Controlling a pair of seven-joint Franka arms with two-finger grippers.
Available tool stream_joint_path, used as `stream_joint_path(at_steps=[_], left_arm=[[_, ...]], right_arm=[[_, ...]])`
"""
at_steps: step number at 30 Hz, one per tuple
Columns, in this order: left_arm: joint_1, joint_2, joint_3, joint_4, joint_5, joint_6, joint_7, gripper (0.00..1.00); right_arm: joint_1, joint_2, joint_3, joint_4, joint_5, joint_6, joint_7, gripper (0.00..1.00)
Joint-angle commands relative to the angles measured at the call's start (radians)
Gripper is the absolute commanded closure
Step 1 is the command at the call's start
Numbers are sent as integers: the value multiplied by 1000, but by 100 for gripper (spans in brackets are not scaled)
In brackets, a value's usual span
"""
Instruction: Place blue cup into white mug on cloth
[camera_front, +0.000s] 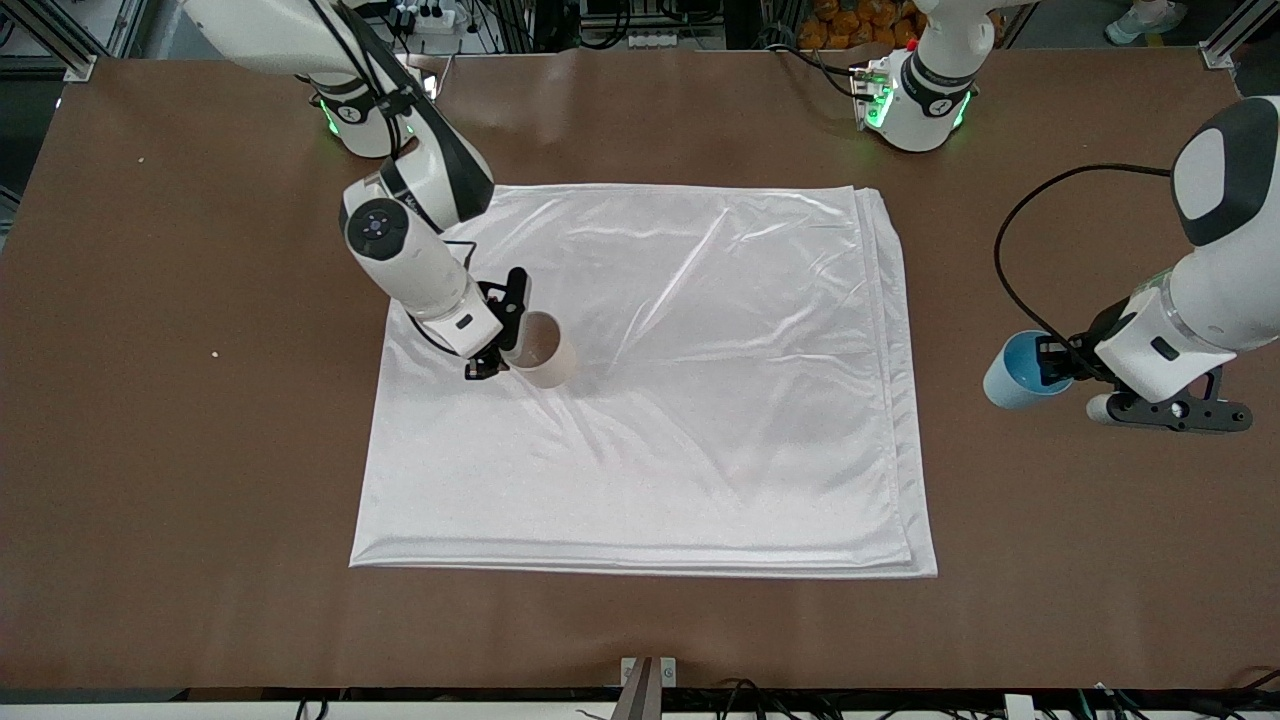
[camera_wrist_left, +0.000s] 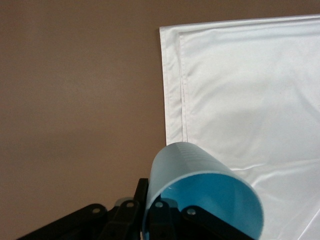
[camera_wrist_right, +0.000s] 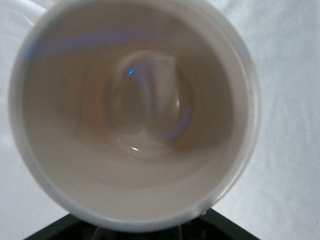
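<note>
Over at the left arm's end of the table: left gripper (camera_front: 1050, 362) clamped on the blue cup (camera_front: 1012, 371), holding it roughly upright above bare brown table (camera_front: 200, 480), just off the cloth's edge. Seen from the left wrist view, same blue cup (camera_wrist_left: 200, 195) with its bright blue inside facing the camera, black fingers (camera_wrist_left: 160, 220) pinching its rim, layered corner of the cloth (camera_wrist_left: 240, 90) spread out past it.

Across to the right arm's end: right gripper (camera_front: 505, 330) closed on the white mug (camera_front: 540, 350), fingers straddling its rim, mug tilted with its mouth turned toward the gripper. Sits low at the cloth (camera_front: 700, 400), in the part toward the right arm's end; impossible to say whether touching the fabric or just clear of it. Right wrist view filled with the white mug (camera_wrist_right: 135, 115), looking straight down into its pale inside, white cloth (camera_wrist_right: 285, 150) visible around the rim.

Cup and mug well apart, nearly the whole cloth between them.
</note>
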Motion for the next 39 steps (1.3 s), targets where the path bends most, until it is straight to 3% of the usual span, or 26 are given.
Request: stream_joint_path(at_steps=[1, 8, 18, 29, 33, 36, 39], left_arm=[[3, 11, -4, 27, 1, -17, 9, 100], [4, 11, -4, 27, 0, -17, 9, 100], [-22, 21, -3, 50, 20, -50, 9, 100], [-22, 22, -3, 50, 18, -49, 7, 100], [-20, 22, -3, 50, 17, -49, 6, 100], [-19, 22, -1, 50, 18, -49, 10, 100], [-13, 22, -1, 48, 12, -49, 12, 100]], right_arm=[[98, 54, -13, 86, -135, -52, 243, 100], [172, 111, -13, 153, -250, -85, 442, 100], [246, 229, -26, 288, -258, -157, 512, 100], [302, 304, -63, 349, -275, -165, 571, 99], [309, 306, -69, 353, -278, -165, 573, 83], [310, 310, -69, 353, -290, -165, 573, 55], [310, 310, -69, 353, -299, -165, 571, 50]])
